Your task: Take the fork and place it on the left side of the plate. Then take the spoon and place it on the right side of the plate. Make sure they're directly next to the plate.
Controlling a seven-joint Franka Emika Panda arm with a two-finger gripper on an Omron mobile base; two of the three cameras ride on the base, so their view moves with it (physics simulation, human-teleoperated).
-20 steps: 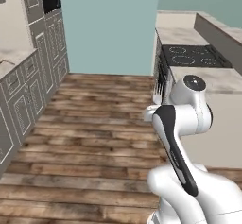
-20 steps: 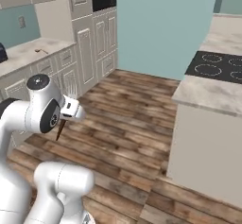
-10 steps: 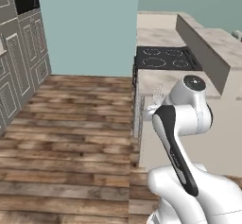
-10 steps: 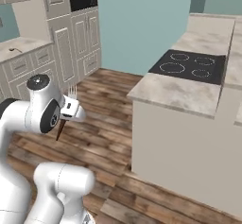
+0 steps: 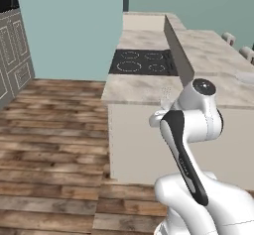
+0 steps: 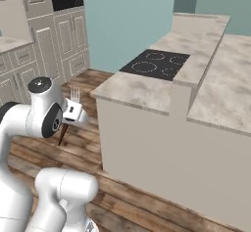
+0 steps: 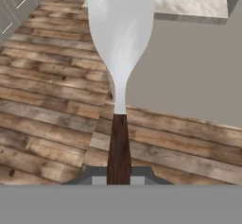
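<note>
Pincer [image 6: 73, 112] clamped nearly closed on the fork [image 7: 120, 53], gripping the dark handle, tines up, carried in the air beside the worktop [image 6: 142, 91]. Fork looks light, stiff, likely slick; a handle grip near the neck should limit pivoting.

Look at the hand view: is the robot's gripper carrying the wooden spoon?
No: the gripper is shut on the fork, with its dark handle and pale silvery tines.
</note>
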